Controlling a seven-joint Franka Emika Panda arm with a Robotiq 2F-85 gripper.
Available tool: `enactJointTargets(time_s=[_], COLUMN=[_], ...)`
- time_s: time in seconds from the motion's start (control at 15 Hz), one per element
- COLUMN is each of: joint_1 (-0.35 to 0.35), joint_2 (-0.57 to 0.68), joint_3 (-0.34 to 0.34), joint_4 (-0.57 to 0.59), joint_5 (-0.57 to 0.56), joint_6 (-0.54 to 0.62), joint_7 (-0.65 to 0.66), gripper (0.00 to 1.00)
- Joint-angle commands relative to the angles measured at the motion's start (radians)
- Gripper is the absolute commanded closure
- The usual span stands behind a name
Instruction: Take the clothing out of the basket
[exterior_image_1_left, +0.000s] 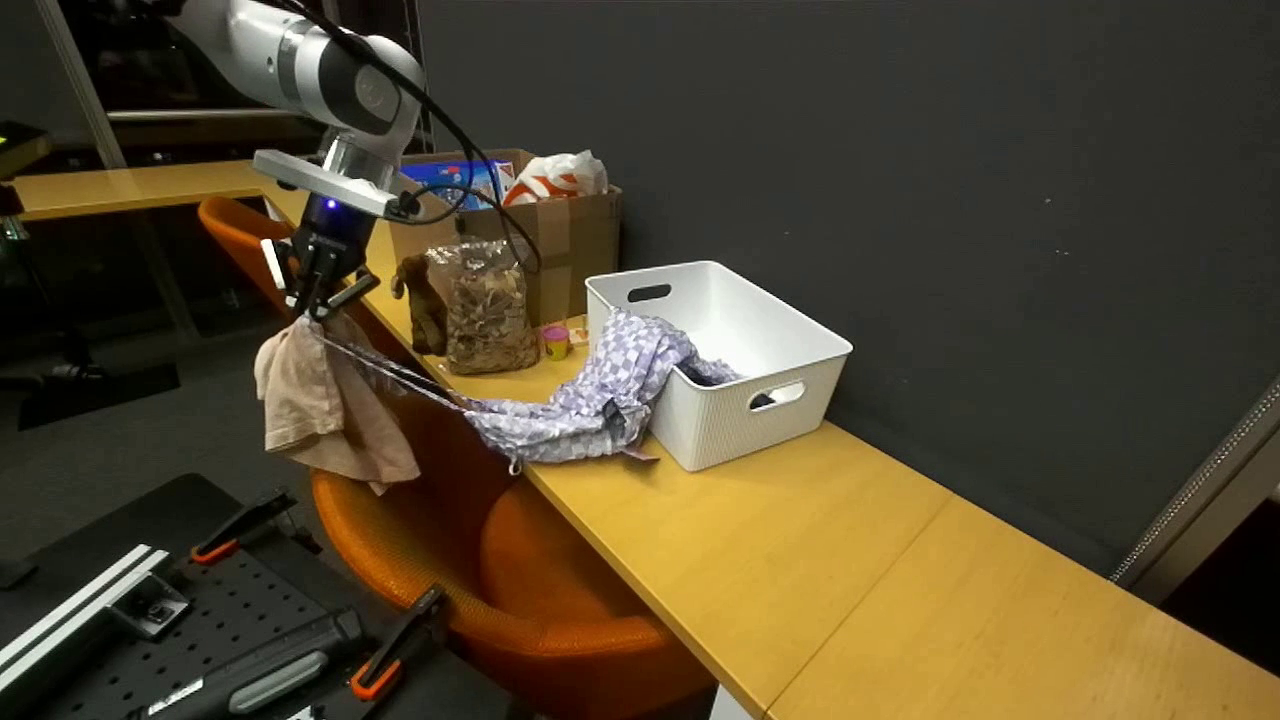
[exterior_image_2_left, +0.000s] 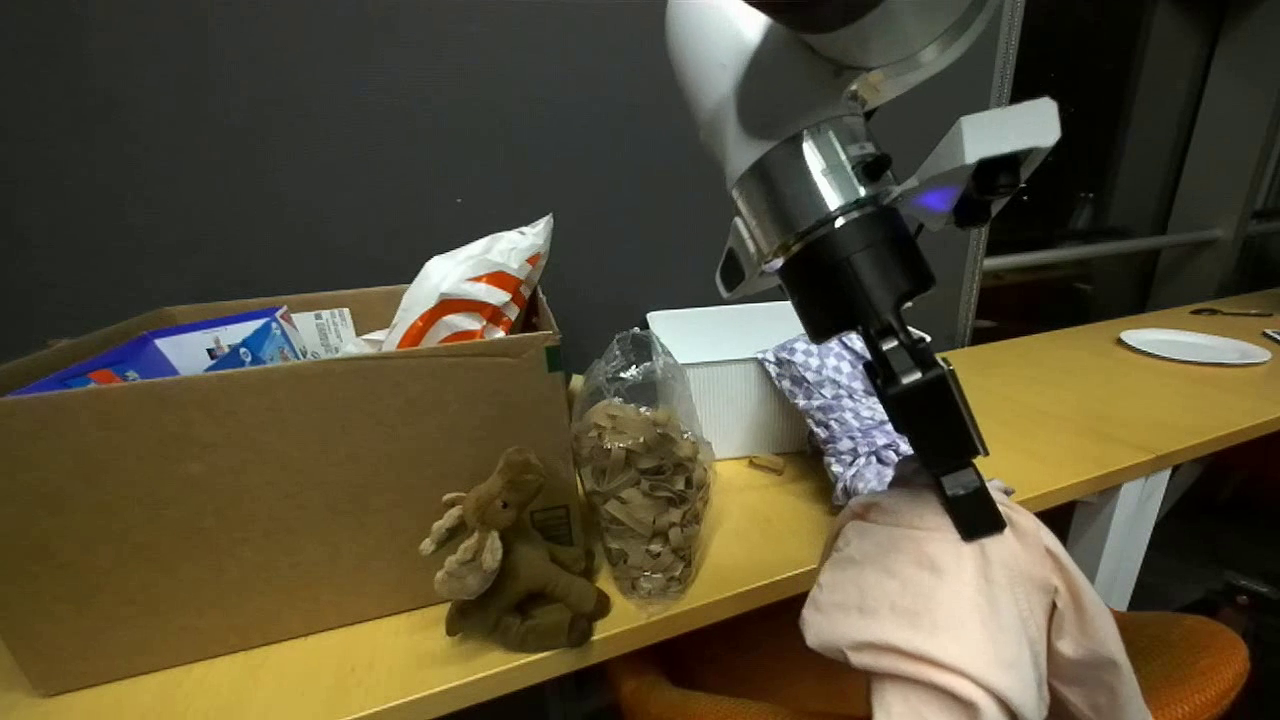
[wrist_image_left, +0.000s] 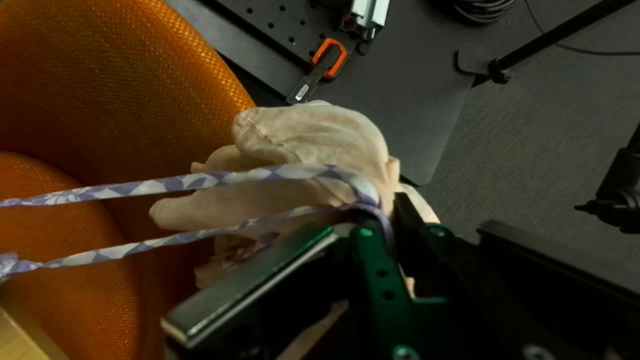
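My gripper (exterior_image_1_left: 312, 312) is shut on clothing, off the desk's front edge and well away from the basket. From it hangs a pale pink cloth (exterior_image_1_left: 320, 405), also large in an exterior view (exterior_image_2_left: 940, 600). Pinched with it are thin straps (wrist_image_left: 150, 186) of a purple-and-white checked garment (exterior_image_1_left: 630, 365), stretched taut toward the desk. The checked garment drapes over the rim of the white basket (exterior_image_1_left: 710, 430), partly inside and partly on the desk. In the wrist view the straps loop round one finger (wrist_image_left: 377, 270), and the pink cloth (wrist_image_left: 315, 135) bunches below the fingertips.
Behind the gripper stand a cardboard box (exterior_image_1_left: 575, 250), a clear bag of brown strips (exterior_image_1_left: 490, 315) and a plush animal (exterior_image_2_left: 530, 570). A small tub (exterior_image_1_left: 556, 342) sits near the basket. An orange chair (exterior_image_1_left: 570, 550) is under the hanging cloth, beside a black pegboard platform (exterior_image_1_left: 230, 590).
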Motion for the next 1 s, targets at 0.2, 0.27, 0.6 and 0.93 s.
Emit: enactJointTargets(time_s=[0.2, 0.27, 0.6, 0.93], joint_1=[0.040, 0.043, 0.050, 0.022], joint_2=[0.055, 0.060, 0.057, -0.057], joint_3=[0.003, 0.003, -0.010, -0.077], joint_4=[0.074, 0.079, 0.097, 0.091], joint_5=[-0.034, -0.032, -0.051, -0.230], joint_6=[-0.123, -0.132, -0.146, -0.116], joint_7=[0.019, 0.020, 0.051, 0.134], gripper=[0.56, 0.47, 0.11, 0.00])
